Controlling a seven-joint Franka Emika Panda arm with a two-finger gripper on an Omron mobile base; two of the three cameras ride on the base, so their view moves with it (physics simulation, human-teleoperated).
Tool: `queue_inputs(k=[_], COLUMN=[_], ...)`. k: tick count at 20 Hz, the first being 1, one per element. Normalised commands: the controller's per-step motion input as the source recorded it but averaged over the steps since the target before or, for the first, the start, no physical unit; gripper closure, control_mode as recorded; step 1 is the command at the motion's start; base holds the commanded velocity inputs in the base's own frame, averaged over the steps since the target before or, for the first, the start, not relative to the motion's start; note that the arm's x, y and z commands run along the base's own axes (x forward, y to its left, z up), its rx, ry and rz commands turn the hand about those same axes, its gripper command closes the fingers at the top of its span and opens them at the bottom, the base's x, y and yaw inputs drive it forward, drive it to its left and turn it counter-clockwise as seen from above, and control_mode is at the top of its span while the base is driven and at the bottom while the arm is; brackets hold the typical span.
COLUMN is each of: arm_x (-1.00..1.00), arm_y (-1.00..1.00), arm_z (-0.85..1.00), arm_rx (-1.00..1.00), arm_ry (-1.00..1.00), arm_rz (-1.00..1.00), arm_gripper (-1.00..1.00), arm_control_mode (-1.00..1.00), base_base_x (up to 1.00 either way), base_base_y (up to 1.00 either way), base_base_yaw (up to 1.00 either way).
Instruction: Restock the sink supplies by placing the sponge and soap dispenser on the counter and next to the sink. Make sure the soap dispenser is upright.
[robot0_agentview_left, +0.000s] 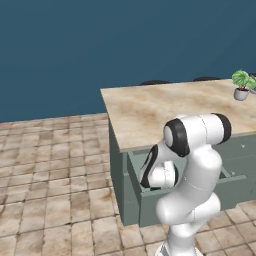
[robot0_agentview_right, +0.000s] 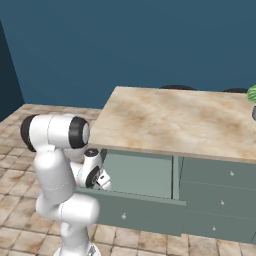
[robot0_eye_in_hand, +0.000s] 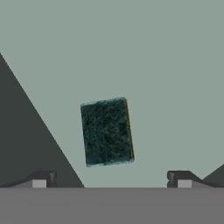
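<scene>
The sponge (robot0_eye_in_hand: 107, 131) lies flat on the grey-green floor of an open drawer, its dark green layer facing the hand camera, slightly turned. My gripper (robot0_eye_in_hand: 111, 179) hangs straight above it, open, with one fingertip (robot0_eye_in_hand: 41, 179) well to the left and the other to the right of the sponge, touching nothing. In the right base view my hand reaches down into the open drawer (robot0_agentview_right: 140, 175) at its left end. The soap dispenser, the counter and the sink are out of view.
The drawer is pulled out of a grey-green island under a beige marbled top (robot0_agentview_left: 150, 107). A small potted plant (robot0_agentview_left: 241, 85) stands at the top's far right. Shut drawers (robot0_agentview_right: 222, 200) lie to the right, with tiled floor (robot0_agentview_left: 50, 190) to the left.
</scene>
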Motion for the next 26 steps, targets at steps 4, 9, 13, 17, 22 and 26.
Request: queue_inputs(k=[4,9,13,17,22,26], arm_x=[0.23,0.23,0.06,0.0,0.0,0.0], arm_y=[0.03,0.0,0.0,-0.03,-0.13,-0.26], arm_z=[0.0,-0.07,-0.17,-0.18,-0.17,-0.15], arm_rx=[0.0,0.0,0.0,0.0,0.0,0.03], arm_ry=[0.01,0.01,0.0,0.0,0.0,0.0], arm_rz=[0.0,0.0,0.0,0.0,0.0,0.0], arm_gripper=[-1.0,-1.0,-1.0,-1.0,-1.0,-1.0], arm_control_mode=[-1.0,-1.0,-1.0,-1.0,-1.0,-1.0], base_base_x=[0.0,0.0,0.0,0.0,0.0,0.0], base_base_y=[0.0,0.0,0.0,0.0,0.0,0.0], base_base_yaw=[0.0,0.0,0.0,0.0,0.0,0.0])
